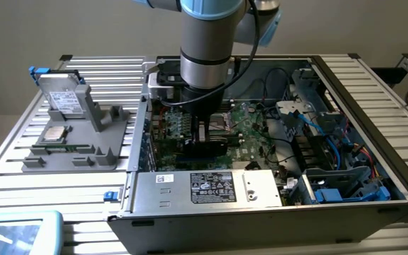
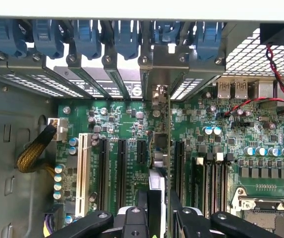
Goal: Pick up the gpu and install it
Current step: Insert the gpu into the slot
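I'm looking at the arm [image 1: 205, 48] reaching straight down into the open computer case [image 1: 261, 228]; the gripper [image 1: 207, 139] sits low over the motherboard [image 2: 122, 119], near the case's rear wall. From the wrist view, the fingers [image 2: 138, 215] stand on either side of the gpu [image 2: 157, 148] and are clamped on it. The card is on edge and upright, so I see it as a thin strip running away from the gripper toward the back of the case. It stands among the black expansion slots [image 2: 122, 168], with the white slot [image 2: 84, 173] further off to one side. Its far end meets the rear wall at the bracket openings, just under the row of blue latches [image 2: 127, 37]. Whether its lower edge is fully down in a slot I cannot tell. In the exterior view the power supply [image 1: 211, 187] with its label lies along the near side of the case. On the exterior view's left, well apart from the arm, the grey tray [image 1: 112, 159] carries the hard drive [image 1: 64, 98] propped up.
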Robot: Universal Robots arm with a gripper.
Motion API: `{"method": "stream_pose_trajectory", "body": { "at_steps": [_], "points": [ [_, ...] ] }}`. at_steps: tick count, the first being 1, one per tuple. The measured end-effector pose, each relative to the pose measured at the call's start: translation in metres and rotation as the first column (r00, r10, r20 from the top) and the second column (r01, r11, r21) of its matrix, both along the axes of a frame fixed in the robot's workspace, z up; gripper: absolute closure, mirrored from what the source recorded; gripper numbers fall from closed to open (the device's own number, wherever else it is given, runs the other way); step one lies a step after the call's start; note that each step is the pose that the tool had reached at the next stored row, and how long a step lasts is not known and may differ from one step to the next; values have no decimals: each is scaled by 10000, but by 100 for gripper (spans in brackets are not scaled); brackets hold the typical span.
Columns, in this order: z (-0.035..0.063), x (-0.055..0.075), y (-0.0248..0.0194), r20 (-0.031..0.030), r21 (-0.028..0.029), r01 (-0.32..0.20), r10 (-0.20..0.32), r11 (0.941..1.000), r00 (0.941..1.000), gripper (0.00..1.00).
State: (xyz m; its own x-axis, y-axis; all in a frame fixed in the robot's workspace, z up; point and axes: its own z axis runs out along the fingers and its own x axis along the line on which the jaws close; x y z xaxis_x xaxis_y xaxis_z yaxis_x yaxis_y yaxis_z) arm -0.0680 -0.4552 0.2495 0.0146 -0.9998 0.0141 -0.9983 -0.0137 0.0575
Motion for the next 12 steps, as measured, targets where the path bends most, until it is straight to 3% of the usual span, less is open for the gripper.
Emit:
{"method": "stream_pose_trajectory", "body": {
  "at_steps": [9, 12],
  "points": [
    [115, 39, 0, -4, 5, 10, -10, 10000, 10000, 73],
    [208, 87, 1, -3, 5, 20, -20, 10000, 10000, 73]
  ]
}}
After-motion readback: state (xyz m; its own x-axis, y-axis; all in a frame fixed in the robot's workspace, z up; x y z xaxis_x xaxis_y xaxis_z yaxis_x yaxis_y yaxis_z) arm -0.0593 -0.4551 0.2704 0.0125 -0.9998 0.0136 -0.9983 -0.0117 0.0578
